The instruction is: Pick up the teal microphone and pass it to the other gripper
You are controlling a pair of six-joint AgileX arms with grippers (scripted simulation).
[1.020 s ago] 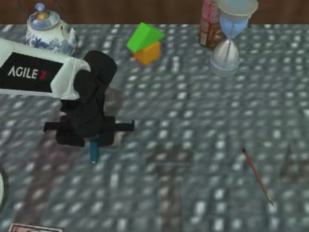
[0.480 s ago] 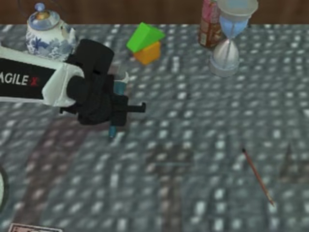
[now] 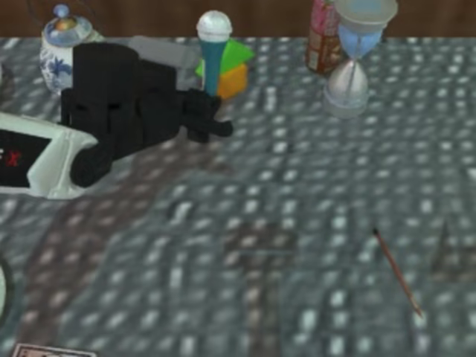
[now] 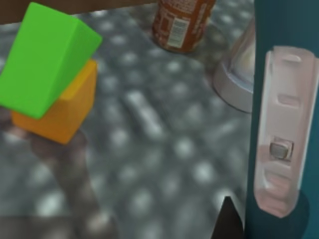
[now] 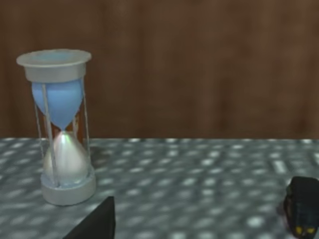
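The teal microphone [image 3: 212, 68] stands upright off the table, its white head [image 3: 214, 26] on top, in front of the green block. My left gripper [image 3: 208, 113] is shut on the lower handle. In the left wrist view the teal handle with its white switch plate [image 4: 281, 134] fills one side, and one black fingertip [image 4: 228, 223] lies against it. The other gripper, my right one, is out of the top view. Its wrist view shows a black fingertip [image 5: 99, 221] and the hourglass on the table.
A green wedge [image 3: 232, 52] sits on an orange cube [image 3: 233, 82] right behind the microphone. A blue-white teapot [image 3: 67, 41] stands at the back left, a can [image 3: 323, 37] and an hourglass [image 3: 355, 63] at the back right. A brown pencil [image 3: 396, 271] lies front right.
My left gripper has lifted the microphone off the table, turned it upright and carried it toward the back and to the right. The wrist has rolled over.
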